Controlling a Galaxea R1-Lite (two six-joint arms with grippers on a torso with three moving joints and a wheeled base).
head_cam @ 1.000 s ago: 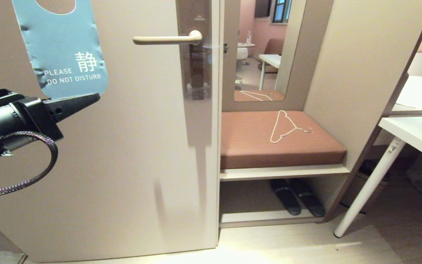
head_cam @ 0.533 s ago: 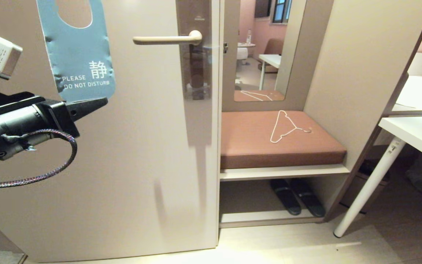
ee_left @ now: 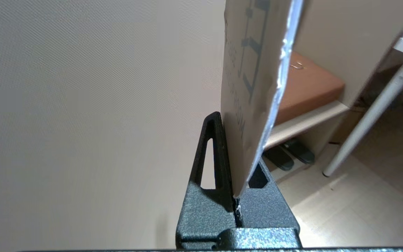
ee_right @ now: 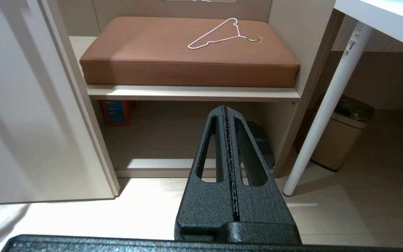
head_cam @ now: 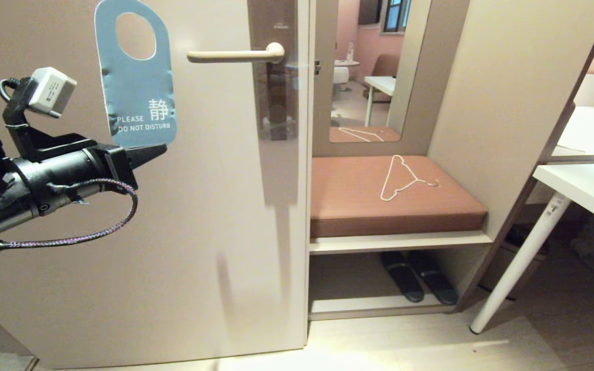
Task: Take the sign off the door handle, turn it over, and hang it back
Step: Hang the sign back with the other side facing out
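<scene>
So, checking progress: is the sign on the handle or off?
Off: the left gripper holds the sign beside the bare handle.

The left arm reaches in level from the left of the head view, its black wrist carrying a small white box on a bracket and a braided cable looping beneath. The left gripper (head_cam: 147, 152) points toward the door, its fingers (ee_left: 212, 154) pinched together on the bottom edge of the sign (head_cam: 137, 82), holding it upright. The right gripper (ee_right: 228, 115) hangs low and idle, fingers pressed together, holding nothing.
</scene>
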